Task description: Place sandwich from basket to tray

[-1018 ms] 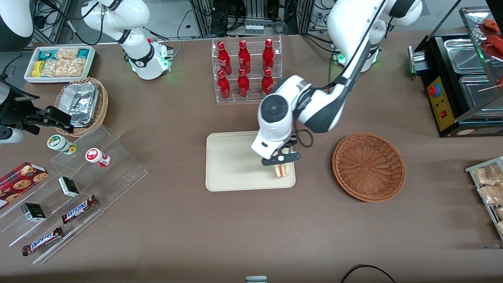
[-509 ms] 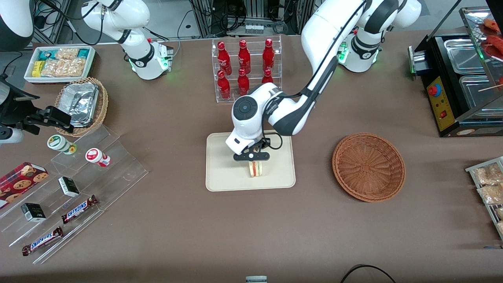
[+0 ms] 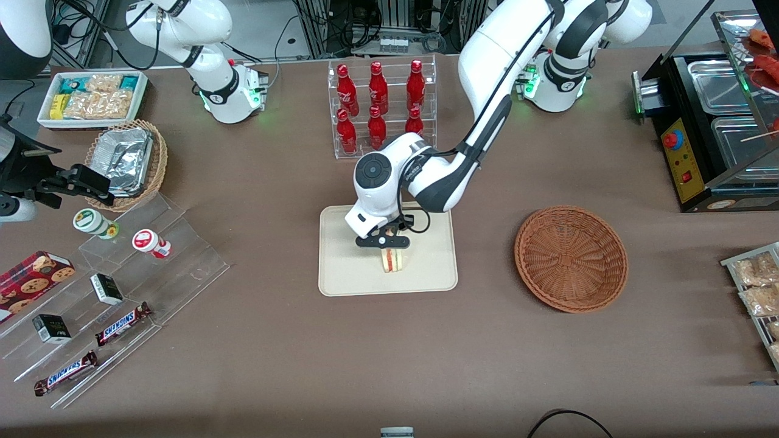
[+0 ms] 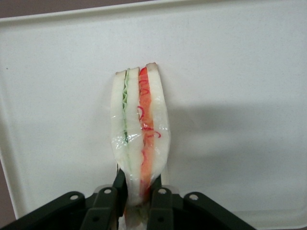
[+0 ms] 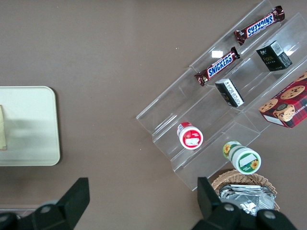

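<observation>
1. Two Snickers bars (image 3: 123, 323) lie on clear steps toward the parked arm's end of the surface (image 3: 274, 359)
2. The hand (image 3: 383, 242) is clamped on the sandwich (image 3: 392, 260), held over the middle of the tray (image 3: 341, 267)
3. The basket (image 3: 571, 258) sits beside the tray

1. Red bottles (image 3: 380, 106) stand in a clear rack (image 3: 382, 66).
2. Snickers bars (image 3: 122, 322) lie on clear steps (image 3: 182, 255) toward the parked arm's end.
3. A foil container (image 3: 125, 159) sits in a tan basket (image 3: 159, 161).
</observation>
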